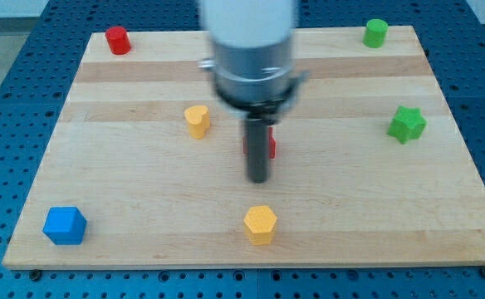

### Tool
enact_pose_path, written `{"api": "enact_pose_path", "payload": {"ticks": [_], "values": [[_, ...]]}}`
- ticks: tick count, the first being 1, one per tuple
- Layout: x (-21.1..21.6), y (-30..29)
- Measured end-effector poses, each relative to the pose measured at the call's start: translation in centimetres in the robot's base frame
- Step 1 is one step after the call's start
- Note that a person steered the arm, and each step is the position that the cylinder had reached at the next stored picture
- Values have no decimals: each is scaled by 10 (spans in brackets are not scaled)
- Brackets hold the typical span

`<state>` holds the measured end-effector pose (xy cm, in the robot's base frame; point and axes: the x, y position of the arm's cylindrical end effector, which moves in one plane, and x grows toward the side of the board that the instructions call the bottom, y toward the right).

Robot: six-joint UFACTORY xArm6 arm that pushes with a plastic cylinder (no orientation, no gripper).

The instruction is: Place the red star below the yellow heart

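The yellow heart (197, 120) stands on the wooden board (126, 191), left of centre. The red star (271, 147) is mostly hidden behind my rod; only a little red shows at the rod's left and right sides, to the right of the heart and slightly lower. My tip (258, 178) is at the board's centre, right at the red star's lower edge, touching or nearly touching it.
A red cylinder (118, 40) sits at the top left, a green cylinder (375, 32) at the top right, a green star (407, 124) at the right, a blue cube (65, 225) at the bottom left, a yellow hexagon (260, 223) below my tip.
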<state>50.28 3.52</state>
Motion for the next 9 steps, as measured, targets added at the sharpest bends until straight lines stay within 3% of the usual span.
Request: {"api": "enact_pose_path", "payload": {"ticks": [1,3,5,8,9], "values": [[-15,66],[-28,14],[-47,9],[-6,-75],[-21,-87]]}}
